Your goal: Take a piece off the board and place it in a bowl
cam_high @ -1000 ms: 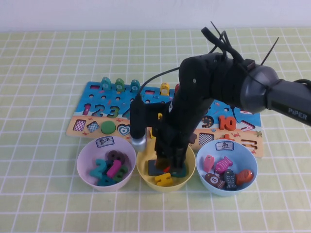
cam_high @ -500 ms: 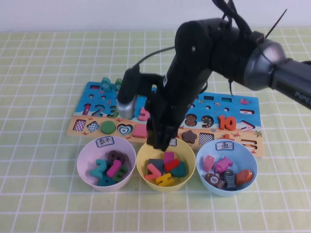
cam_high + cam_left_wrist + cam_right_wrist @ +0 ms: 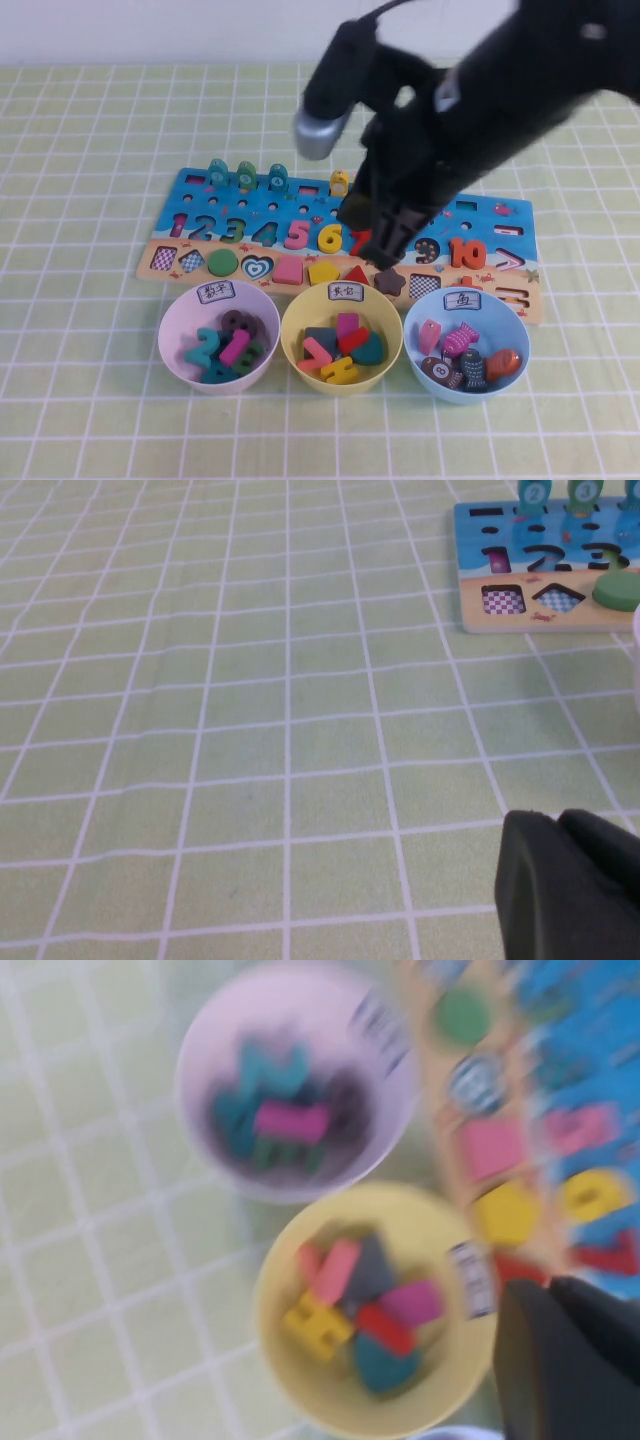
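Note:
The coral-pink chevron piece lies loose in the pale yellow bowl among several other shapes. In the blurred right wrist view the piece lies by a yellow shape in the same bowl. My right gripper hangs shut and empty high over the board's lower strip, behind the yellow bowl; its dark fingers show pressed together. The board lies behind the three bowls. My left gripper is shut and empty over bare cloth, off the board's left end.
A lilac bowl with numerals stands left of the yellow one, and a light blue bowl with fish pieces stands right of it. The right arm's dark bulk hides part of the board just right of its middle. Green checked cloth covers the table.
My right gripper has risen out of the yellow bowl and back over the board, leaving the chevron piece in the bowl. Its fingers went from open to shut.

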Controlling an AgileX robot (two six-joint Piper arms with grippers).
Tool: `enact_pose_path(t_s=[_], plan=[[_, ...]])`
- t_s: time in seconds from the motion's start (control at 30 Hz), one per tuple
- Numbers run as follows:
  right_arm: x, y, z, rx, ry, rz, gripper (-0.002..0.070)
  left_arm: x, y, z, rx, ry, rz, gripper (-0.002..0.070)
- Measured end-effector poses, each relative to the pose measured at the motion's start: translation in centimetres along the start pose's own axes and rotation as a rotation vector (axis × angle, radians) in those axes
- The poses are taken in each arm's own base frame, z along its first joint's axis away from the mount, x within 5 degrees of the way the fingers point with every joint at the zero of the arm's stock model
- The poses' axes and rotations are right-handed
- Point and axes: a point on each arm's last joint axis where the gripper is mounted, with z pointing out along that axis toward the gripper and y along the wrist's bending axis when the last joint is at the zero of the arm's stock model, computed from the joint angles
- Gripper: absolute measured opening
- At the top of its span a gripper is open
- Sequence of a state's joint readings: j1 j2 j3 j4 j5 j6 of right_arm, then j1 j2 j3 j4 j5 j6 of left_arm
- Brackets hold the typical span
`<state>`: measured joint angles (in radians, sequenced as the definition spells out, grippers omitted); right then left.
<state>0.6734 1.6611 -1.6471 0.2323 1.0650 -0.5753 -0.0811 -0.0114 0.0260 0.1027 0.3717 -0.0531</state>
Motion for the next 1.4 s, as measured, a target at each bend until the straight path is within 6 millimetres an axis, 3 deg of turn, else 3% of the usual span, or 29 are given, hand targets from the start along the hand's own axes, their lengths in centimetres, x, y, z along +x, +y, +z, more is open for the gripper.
enact_pose_path(t_s=[0.17, 0.4, 0.53, 0.7, 0.9, 1.13, 1.4], plan=[[3.4, 2.1, -4.2, 0.142, -0.207, 0.009, -0.0015, 0.0, 0.0, 0.0, 0.0, 0.0, 0.0, -0.0005], [10.4, 5.6, -6.5, 0.23, -0.267, -0.008, -0.0016, 0.0, 0.0, 0.0, 0.0, 0.0, 0.0, -0.0005], [13.2, 6.9, -7.5, 0.317, -0.409, 0.015, -0.0016, 0.0, 0.0, 0.0, 0.0, 0.0, 0.0, -0.0005], [16.3, 8.0, -7.9, 0.442, -0.607, 0.025, -0.0016, 0.0, 0.0, 0.0, 0.0, 0.0, 0.0, -0.0005], [20.9, 9.4, -6.6, 0.508, -0.768, 0.146, -0.0016, 0.0, 0.0, 0.0, 0.0, 0.0, 0.0, -0.0005], [26.7, 9.6, -6.1, 0.688, -0.794, 0.338, -0.0016, 0.0, 0.0, 0.0, 0.0, 0.0, 0.0, -0.0005], [30.3, 10.3, -7.7, 0.986, -0.809, 0.47, -0.0016, 0.0, 0.0, 0.0, 0.0, 0.0, 0.0, -0.0005]])
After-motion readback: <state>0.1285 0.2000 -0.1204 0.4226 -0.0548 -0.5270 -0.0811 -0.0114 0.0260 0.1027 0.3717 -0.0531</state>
